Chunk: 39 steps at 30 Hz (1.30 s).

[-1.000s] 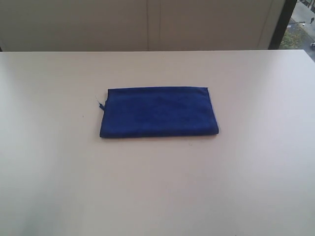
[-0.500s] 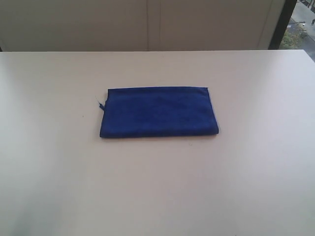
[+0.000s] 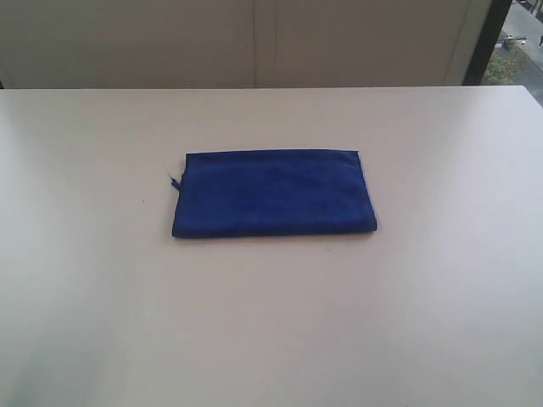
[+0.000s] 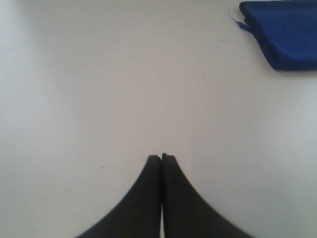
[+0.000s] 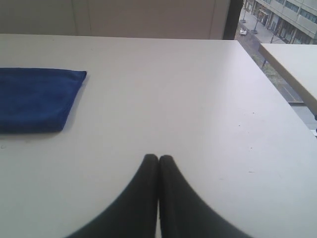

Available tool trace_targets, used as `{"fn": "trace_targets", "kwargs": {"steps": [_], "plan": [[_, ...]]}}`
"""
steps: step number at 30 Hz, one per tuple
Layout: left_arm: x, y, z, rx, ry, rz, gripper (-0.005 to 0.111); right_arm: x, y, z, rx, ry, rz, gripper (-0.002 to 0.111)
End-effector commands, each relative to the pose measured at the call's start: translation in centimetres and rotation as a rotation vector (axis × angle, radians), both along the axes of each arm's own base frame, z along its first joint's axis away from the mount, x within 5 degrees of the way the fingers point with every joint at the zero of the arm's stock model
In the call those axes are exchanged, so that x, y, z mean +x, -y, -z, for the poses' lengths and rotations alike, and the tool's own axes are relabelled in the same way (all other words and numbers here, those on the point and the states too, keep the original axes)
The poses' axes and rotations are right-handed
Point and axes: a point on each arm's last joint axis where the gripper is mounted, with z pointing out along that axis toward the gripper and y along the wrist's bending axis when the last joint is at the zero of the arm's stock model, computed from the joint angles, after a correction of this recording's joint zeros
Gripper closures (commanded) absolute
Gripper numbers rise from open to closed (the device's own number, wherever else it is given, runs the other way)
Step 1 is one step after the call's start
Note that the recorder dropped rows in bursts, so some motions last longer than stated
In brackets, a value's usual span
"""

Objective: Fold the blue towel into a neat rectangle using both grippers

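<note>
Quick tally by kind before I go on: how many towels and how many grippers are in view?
blue towel: 1
grippers: 2, the left gripper and the right gripper, both with jaws shut and empty
Total: 3

The left gripper (image 4: 161,157) had its jaws pressed together, holding nothing, over the bare white table (image 4: 99,89). The folded blue towel (image 4: 286,32) lay well apart from it, a loose thread (image 4: 237,21) poking out.
</note>
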Motion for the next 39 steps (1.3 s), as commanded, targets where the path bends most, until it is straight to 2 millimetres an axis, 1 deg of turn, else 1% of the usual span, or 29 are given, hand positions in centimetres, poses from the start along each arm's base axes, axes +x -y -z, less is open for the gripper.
{"fn": "trace_targets", "kwargs": {"steps": [1, 39], "plan": [[-0.03, -0.01, 0.22, -0.012, -0.006, -0.009, 0.107, -0.02, 0.05, 0.13, -0.012, -0.001, 0.004, 0.108], [-0.03, -0.03, 0.22, 0.016, -0.003, 0.002, 0.107, -0.02, 0.05, 0.13, -0.012, -0.001, 0.004, 0.108]]}}
